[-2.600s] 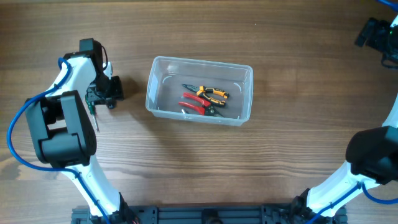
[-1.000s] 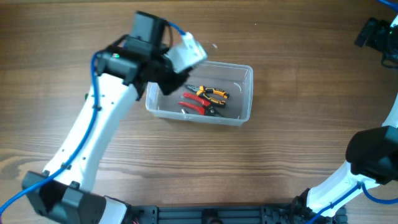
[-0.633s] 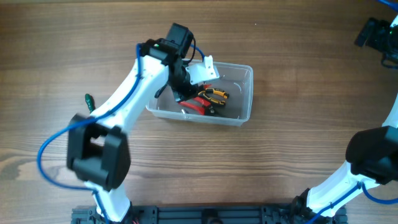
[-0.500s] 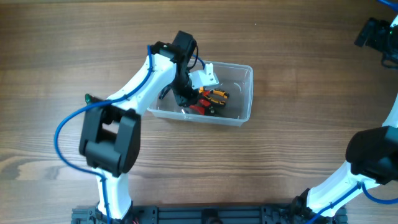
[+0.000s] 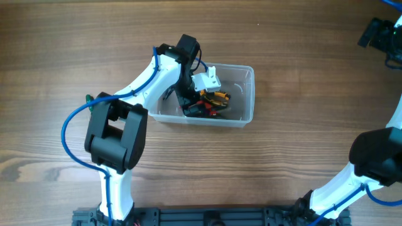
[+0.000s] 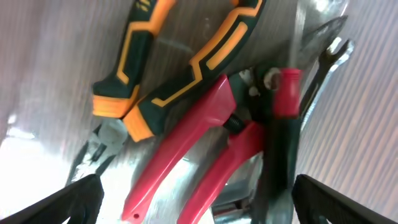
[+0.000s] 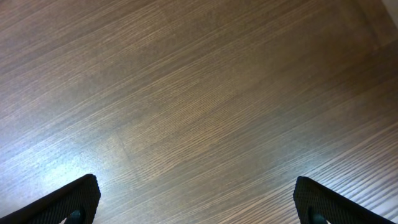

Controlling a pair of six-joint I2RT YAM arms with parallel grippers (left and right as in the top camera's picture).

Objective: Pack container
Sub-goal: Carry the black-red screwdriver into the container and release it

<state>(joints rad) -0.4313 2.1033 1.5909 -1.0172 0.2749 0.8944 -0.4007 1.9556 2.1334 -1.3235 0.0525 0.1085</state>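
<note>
Wood table (image 5: pixel 282 157), container (image 5: pixel 207 120) at centre. Left gripper (image 5: pixel 187 105) is down inside it, fingers spread wide, gripping nothing. Below it lie red pliers (image 6: pixel 186 155), orange pliers (image 6: pixel 205 56) and a dark tool with a red cap (image 6: pixel 280 124), all touching. Right gripper (image 7: pixel 198 202) is spread too, over bare wood, well apart from the container.
</note>
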